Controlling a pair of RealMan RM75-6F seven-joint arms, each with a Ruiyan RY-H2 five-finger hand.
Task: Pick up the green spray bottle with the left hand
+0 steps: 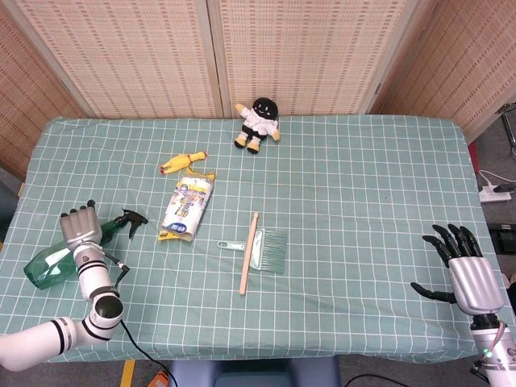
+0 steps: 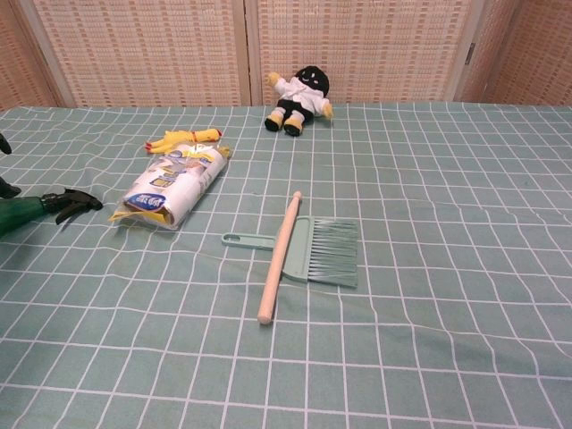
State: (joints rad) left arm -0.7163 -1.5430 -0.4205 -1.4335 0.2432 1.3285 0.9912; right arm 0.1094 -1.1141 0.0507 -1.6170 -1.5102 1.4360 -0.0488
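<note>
The green spray bottle lies on its side near the table's left edge, its black nozzle pointing right. My left hand hovers over the bottle's neck, back of the hand up and fingers apart, holding nothing. In the chest view only the bottle's neck end and dark fingertips show at the left border. My right hand stays at the front right corner, fingers spread and empty.
Just right of the nozzle lies a white and yellow packet. A yellow rubber chicken is behind it. A wooden stick lies across a teal brush mid-table. A black doll lies at the back.
</note>
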